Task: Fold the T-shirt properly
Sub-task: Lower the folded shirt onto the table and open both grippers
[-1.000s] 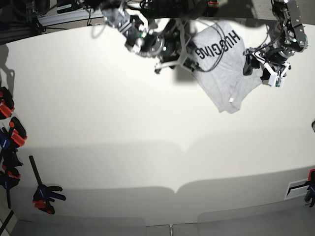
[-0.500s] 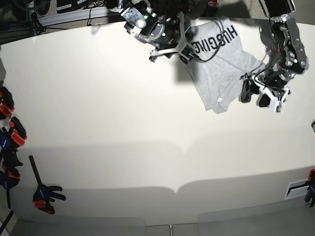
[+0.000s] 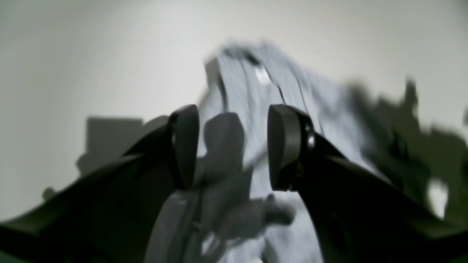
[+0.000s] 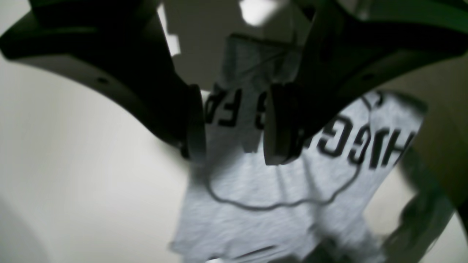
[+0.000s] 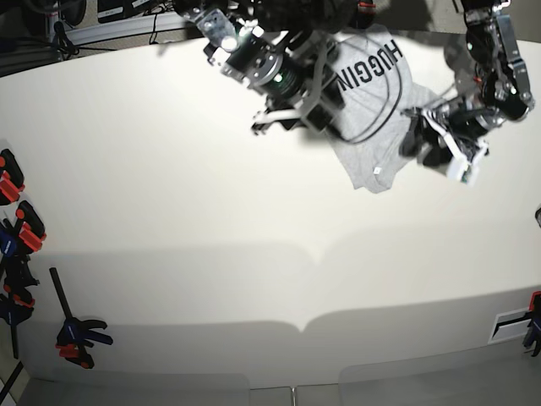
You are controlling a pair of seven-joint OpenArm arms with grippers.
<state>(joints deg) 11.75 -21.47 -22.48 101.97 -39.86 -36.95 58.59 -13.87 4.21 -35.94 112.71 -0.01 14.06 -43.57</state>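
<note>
The grey T-shirt [image 5: 372,127] lies bunched at the table's back right, lettering side up, with its lower corner pointing toward the front. My right gripper [image 5: 328,112] hovers over the shirt's left edge. In the right wrist view it [image 4: 234,126] is open, and the black lettering [image 4: 343,140] shows through and beside the gap. My left gripper [image 5: 417,139] is at the shirt's right edge. In the left wrist view it [image 3: 234,146] is open with nothing between the pads, and the shirt [image 3: 263,95] lies blurred beyond them.
A thin black cable [image 5: 390,106] loops over the shirt; it also shows in the right wrist view [image 4: 274,207]. Several clamps [image 5: 21,233] line the table's left edge, one more [image 5: 78,338] at the front left. Another clamp [image 5: 533,326] is at the right edge.
The right arm has come forward and up over the shirt's left edge. The left gripper has moved up and inward to the right edge. The shirt has drawn in narrower.
</note>
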